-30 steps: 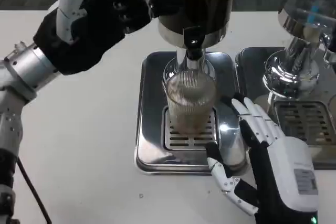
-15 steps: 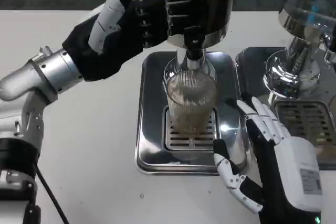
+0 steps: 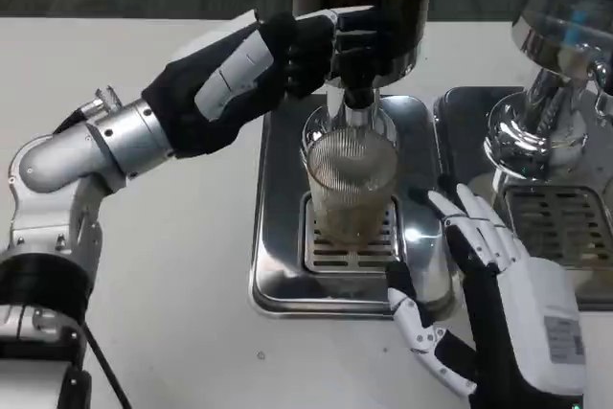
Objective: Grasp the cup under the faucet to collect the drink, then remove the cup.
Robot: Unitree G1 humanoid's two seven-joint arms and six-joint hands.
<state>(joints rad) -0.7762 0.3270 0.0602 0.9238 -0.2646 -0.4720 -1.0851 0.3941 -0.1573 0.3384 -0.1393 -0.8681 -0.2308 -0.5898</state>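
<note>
We see the left hand (image 3: pixel 287 59) raised at the base of the dark drink dispenser (image 3: pixel 364 7), fingers held out nearly straight at the faucet (image 3: pixel 356 93) area; whether it actually grips the tap lever we cannot tell, the dark fingers blend into the dark body. Just below and to the right of that hand the ribbed glass cup (image 3: pixel 350 184) stands upright directly under the faucet, on the slotted grate of the steel drip tray (image 3: pixel 278 265), with a pale brownish drink in its lower part. Our right hand (image 3: pixel 488 294) sits low, to the right of the cup and near it, fingers spread apart and holding nothing, not touching the glass, over the tray's right edge. Further right of this hand a second chrome dispenser (image 3: pixel 546 93) stands over its own drip tray (image 3: pixel 565 222). Everything rests on the white surface (image 3: pixel 163 265).
</note>
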